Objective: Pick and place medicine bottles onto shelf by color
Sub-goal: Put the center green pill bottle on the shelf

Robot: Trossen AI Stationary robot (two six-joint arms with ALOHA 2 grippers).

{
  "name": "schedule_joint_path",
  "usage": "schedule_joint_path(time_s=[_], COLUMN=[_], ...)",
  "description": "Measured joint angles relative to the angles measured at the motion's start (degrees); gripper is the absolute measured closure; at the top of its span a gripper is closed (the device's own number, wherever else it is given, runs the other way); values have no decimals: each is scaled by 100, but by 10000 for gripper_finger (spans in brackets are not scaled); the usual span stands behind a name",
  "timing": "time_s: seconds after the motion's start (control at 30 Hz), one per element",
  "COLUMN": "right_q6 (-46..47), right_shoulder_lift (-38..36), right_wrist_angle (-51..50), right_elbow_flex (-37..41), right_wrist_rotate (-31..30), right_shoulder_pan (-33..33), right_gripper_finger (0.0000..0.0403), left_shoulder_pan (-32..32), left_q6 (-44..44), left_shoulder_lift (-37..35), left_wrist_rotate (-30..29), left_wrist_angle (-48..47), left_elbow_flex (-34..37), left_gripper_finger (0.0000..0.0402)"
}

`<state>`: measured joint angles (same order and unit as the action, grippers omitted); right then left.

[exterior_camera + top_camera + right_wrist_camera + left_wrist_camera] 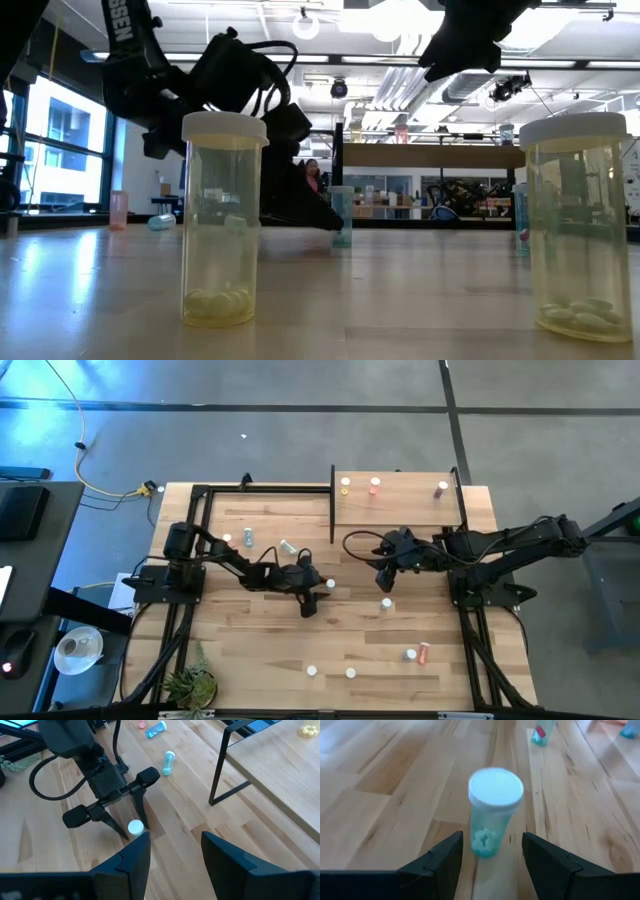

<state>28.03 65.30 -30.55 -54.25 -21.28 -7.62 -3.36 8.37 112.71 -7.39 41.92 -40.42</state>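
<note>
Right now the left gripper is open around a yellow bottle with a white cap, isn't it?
Not quite. The left gripper is open around a bottle with a white cap, but its body is teal-green, not yellow. The left wrist view shows it standing upright between the two fingers.

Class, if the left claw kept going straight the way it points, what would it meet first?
Most likely the teal bottle, standing upright just ahead of the open left claw, centred on its gap.

Teal bottle [492, 810] stands between left tool's [492, 865] spread fingers; table around bare.
</note>
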Motion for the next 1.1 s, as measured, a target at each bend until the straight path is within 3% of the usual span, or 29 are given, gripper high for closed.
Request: schedule_joint_path(time_s=[0.43, 1.1], right_q6=[0, 16], right_shoulder_lift=[0, 0], right_wrist_angle=[3, 3], right_elbow_flex=[-1, 1], right_wrist_rotate=[0, 35], right_shoulder_pan=[0, 8], right_gripper_finger=[235, 235], left_shoulder_pan=[-2, -7], left_q6=[-47, -150], left_shoulder_lift=[0, -4], left_wrist_rotate=[-113, -226], left_wrist_angle=[12, 97], left_elbow_flex=[-55, -55], left_gripper_finger=[210, 281])
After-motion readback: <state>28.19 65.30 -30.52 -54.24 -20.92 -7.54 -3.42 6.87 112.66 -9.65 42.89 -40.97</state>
